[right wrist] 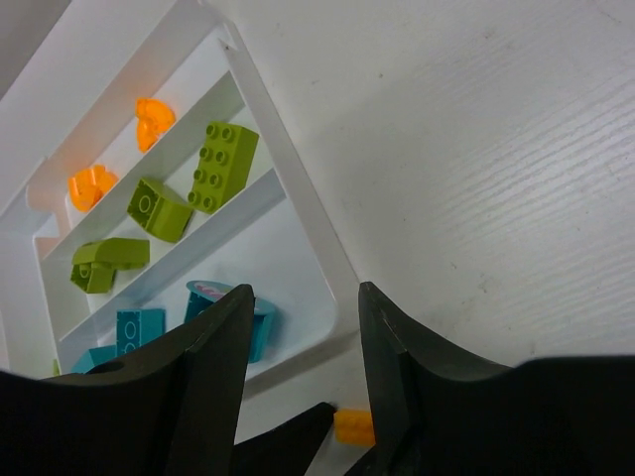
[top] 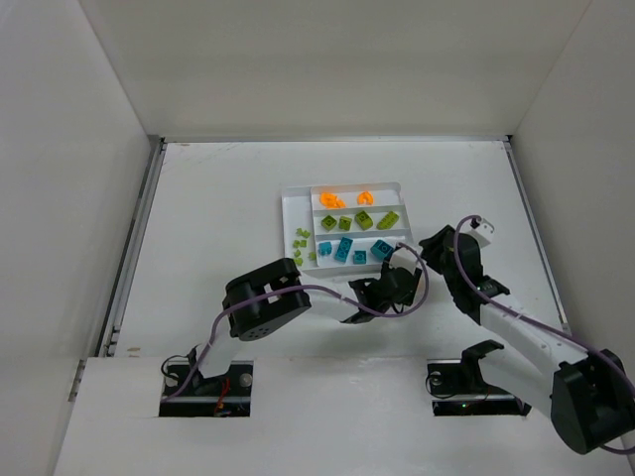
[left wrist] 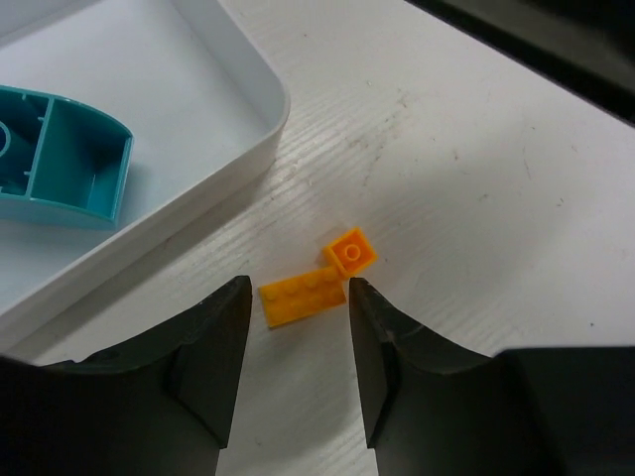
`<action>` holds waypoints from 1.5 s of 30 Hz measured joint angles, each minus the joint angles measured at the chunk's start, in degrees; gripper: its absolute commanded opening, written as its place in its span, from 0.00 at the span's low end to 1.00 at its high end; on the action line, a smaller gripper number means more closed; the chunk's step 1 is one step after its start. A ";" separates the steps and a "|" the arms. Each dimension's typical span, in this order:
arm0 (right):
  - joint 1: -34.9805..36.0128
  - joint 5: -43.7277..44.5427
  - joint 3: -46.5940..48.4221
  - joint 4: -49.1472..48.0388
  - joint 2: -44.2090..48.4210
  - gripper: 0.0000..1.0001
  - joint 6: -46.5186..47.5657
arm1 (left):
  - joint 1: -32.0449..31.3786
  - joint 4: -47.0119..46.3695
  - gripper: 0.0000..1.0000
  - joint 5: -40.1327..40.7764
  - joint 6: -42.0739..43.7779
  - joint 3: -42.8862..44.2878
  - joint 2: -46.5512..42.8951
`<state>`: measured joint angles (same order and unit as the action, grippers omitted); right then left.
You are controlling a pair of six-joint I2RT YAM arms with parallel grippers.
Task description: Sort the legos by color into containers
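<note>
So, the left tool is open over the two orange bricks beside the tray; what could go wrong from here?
1. The flat orange plastic brick lies right against the small square orange brick; closing the left tool may push one away or lift both badly.
2. The corner of the white plastic tray is near, so the tool could bump and shift it.
3. The right tool hangs close by; the two tools might collide.

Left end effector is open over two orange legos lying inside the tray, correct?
No. The left end effector is open over the two orange legos, but they lie on the table beside the tray, not in it; left wrist view.
</note>
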<state>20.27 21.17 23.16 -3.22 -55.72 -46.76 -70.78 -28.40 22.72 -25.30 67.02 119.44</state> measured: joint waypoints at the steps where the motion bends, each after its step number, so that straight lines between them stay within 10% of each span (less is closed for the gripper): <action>1: 0.00 0.00 -0.39 0.02 0.61 0.53 -0.09 | -0.02 0.07 0.39 0.55 0.04 0.33 0.28; 10: -0.11 0.02 -2.54 2.25 4.07 0.58 -1.31 | -0.50 0.44 0.20 3.96 1.01 1.11 0.94; 25: 6.95 5.53 0.74 16.48 0.28 0.50 -2.10 | -0.39 0.98 0.18 3.91 0.79 -15.50 -17.42; 45: 12.07 5.86 6.14 20.76 -14.12 0.39 -1.09 | 19.98 -2.19 0.19 -0.13 -4.85 -17.31 -28.28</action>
<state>32.34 27.03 29.30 17.54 -69.84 -47.86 -50.81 -30.59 22.59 -30.15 49.71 91.15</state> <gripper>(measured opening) 0.393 0.322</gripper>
